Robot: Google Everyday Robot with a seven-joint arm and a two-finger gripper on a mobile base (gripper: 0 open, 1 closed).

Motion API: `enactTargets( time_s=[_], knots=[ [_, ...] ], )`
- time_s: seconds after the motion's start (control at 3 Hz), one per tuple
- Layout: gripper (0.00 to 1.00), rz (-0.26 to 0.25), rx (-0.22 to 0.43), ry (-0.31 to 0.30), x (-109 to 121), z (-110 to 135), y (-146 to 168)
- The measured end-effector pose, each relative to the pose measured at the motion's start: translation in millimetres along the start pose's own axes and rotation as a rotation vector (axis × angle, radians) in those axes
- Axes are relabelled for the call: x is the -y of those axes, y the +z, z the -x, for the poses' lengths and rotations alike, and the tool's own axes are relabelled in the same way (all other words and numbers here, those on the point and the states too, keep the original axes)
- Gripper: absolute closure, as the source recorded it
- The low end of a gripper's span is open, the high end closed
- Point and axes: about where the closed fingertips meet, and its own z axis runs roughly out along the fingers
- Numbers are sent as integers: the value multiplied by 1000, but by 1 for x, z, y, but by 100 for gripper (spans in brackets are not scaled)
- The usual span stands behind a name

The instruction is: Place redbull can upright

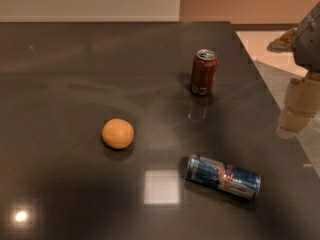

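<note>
— Where is the redbull can [223, 176]?

— It lies on its side on the dark desk [75, 59], in the near right part. Its long axis runs roughly left to right, and the right end sits a little closer to the front edge. The blue and silver panels and the red marks face up.

— Can you see into it?

— No. Both silver ends point sideways, so I cannot tell whether it is sealed or what it holds.

— Any other containers?

— One dark-red soda can [203, 72], standing upright farther back, well apart from the redbull can. Its silver top faces up, but I cannot tell if it is opened or whether anything is inside.

— Anything else on the desk?

— An orange [118, 133], left of both cans and touching neither.

— And the hand?

— The hand [295, 116] hangs at the right border of the view, off the desk's right edge, under the grey arm [310, 39]. It is well apart from the redbull can and grips nothing. It is spread wide open.
</note>
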Motion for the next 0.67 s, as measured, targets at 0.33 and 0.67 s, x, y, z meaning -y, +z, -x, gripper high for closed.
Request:
enactTargets(
  time_s=[0.33, 0.67],
  knots=[
    [0, 32, 45, -147, -5, 11, 2],
    [0, 80, 58, -356, -14, 19, 10]
  ],
)
